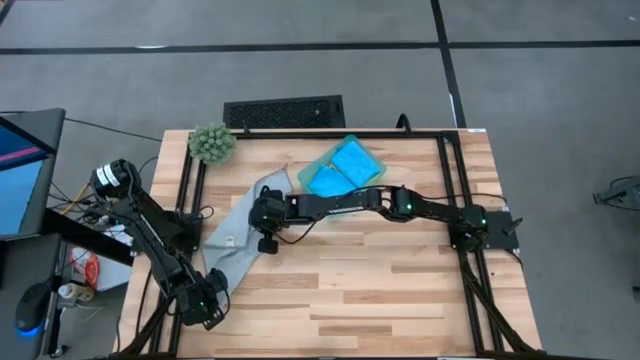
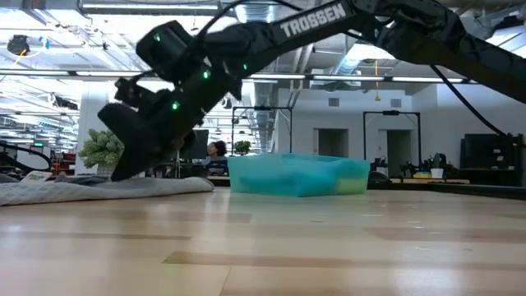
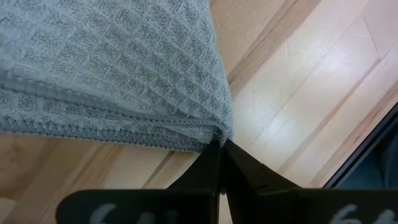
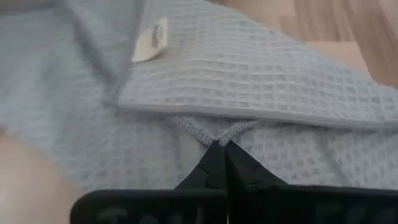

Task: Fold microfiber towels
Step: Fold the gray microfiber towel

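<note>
The light grey towel lies spread on the table's left half, partly doubled over itself, its small white tag up. My left gripper is shut at the towel's near corner, close to the table's near left edge. My right gripper is shut at the towel's right side; in the low view it points down at the cloth. Two sky-blue towels lie folded in the teal tray at the far middle. The yellow towel does not plainly show. My left gripper pinches the grey towel's hemmed corner between its two fingers. The towel spreads away from the fingers and lies flat on the wood. My right gripper pinches a puckered bit of the towel's stitched hem between its two fingers, slanting down from the table's right. Just beyond the fingers a folded-over layer with the tag lies on a lower layer; the cloth rests on the table.
A fuzzy green plant ball stands at the far left corner. The tray stands just behind my right arm. A dark frame rail crosses the table at the right. Bare wood lies along the near middle and right.
</note>
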Robot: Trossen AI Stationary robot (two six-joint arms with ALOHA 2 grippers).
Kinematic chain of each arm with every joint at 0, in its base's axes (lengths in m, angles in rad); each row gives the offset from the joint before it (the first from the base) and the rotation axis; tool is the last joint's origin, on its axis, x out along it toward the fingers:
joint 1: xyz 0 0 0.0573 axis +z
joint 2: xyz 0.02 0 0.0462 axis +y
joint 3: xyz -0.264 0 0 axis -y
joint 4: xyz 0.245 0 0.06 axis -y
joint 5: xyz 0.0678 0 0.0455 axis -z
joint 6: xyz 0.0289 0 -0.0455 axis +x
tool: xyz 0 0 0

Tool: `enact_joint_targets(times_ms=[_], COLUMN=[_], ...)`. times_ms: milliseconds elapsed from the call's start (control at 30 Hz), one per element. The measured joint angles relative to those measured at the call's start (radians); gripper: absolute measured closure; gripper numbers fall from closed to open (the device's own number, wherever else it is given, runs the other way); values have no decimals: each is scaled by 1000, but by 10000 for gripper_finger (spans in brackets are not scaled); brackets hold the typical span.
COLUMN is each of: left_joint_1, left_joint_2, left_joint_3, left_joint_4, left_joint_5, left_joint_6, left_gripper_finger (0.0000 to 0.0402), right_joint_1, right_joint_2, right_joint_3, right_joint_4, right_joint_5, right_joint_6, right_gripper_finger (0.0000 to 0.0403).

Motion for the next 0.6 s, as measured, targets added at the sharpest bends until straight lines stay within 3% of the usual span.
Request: enact_joint_targets(times_ms=[267, 400, 600], left_joint_1=[1, 2, 9], left_joint_2=[-1, 3, 2], left_joint_3=[0, 36, 175], left_joint_4=[3, -30, -188], left_joint_5=[23, 34, -76], left_joint_6=[-37, -42, -7], left_gripper_finger=[401, 401, 401], right_joint_1=[51, 77, 111], right_joint_2=[-77, -185, -367], right_joint_3=[37, 36, 37], right_joint_4=[-189, -349, -551], right_joint_5=[106, 157, 202], right_joint_6=[-81, -111, -119], right_gripper_finger=[401, 401, 401])
